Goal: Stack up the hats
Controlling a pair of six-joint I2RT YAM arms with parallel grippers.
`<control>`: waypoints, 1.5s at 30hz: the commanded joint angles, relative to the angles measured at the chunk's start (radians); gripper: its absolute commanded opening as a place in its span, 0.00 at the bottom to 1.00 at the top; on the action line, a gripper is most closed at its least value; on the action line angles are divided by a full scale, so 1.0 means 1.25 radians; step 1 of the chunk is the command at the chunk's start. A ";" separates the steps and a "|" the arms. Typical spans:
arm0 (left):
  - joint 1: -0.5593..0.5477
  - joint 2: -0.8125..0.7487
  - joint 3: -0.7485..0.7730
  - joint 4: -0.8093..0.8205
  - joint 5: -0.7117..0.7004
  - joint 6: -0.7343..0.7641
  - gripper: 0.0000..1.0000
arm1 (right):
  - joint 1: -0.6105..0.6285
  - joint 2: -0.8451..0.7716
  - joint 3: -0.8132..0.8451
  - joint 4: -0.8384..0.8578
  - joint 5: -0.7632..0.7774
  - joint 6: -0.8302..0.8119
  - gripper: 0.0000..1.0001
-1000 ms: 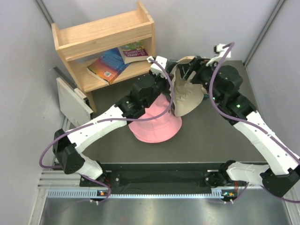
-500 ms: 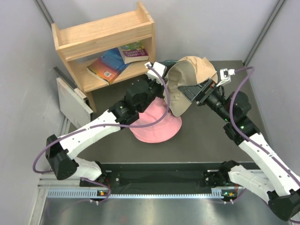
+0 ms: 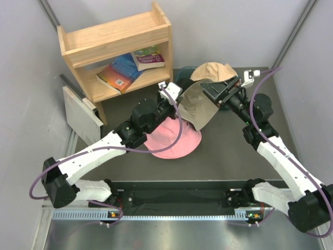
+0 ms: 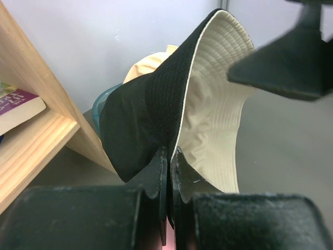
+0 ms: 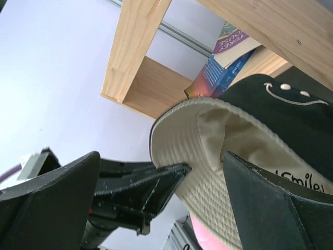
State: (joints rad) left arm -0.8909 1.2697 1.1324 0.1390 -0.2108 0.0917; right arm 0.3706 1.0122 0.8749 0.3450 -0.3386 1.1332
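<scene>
L gripper (image 4: 169, 165) is clamped tight on the brim edge of the black-and-cream hat (image 3: 196, 107). The hat hangs off the table (image 3: 234, 151), cream lining turned outward, above and just behind the pink hat (image 3: 174, 143), which lies flat w/ brim spread. One pinch at the rim prob. lets the floppy fabric drop open instead of bunching. R gripper (image 3: 219, 92) has its jaws spread wide w/ the far brim between them, gripping nothing (wrist view shows a gap on both sides). It looks placed to catch that side so the opening can go down over the pink one. A tan hat (image 3: 212, 70) sits further back over the teal tub (image 4: 100, 107), apart from both and not yet stacked.
</scene>
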 commanded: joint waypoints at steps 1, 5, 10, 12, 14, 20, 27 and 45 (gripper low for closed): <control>-0.003 -0.047 -0.041 0.067 0.065 0.071 0.00 | -0.020 0.022 -0.007 0.084 -0.026 0.048 1.00; -0.003 -0.063 -0.069 0.077 0.085 0.111 0.00 | -0.045 0.034 -0.027 0.084 -0.026 0.059 1.00; -0.003 -0.092 -0.101 0.103 0.134 0.163 0.00 | -0.078 0.061 -0.059 0.088 -0.025 0.065 0.98; -0.003 -0.099 -0.116 0.113 0.146 0.172 0.00 | -0.088 0.077 -0.068 0.113 -0.031 0.076 0.95; -0.003 -0.105 -0.122 0.116 0.155 0.186 0.00 | -0.093 0.102 -0.079 0.146 -0.048 0.084 0.87; -0.003 -0.103 -0.130 0.141 0.108 0.217 0.00 | -0.095 0.144 -0.066 0.239 -0.058 0.069 0.08; 0.085 -0.030 -0.067 0.156 0.021 0.296 0.00 | -0.077 0.182 0.089 0.273 -0.085 -0.027 0.00; 0.358 0.026 -0.038 0.270 0.025 0.286 0.00 | 0.091 0.428 0.407 0.486 -0.165 -0.115 0.00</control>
State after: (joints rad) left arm -0.5228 1.2823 1.1149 0.3763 -0.0437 0.4400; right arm 0.4545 1.5269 1.2747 0.7460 -0.4736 1.0122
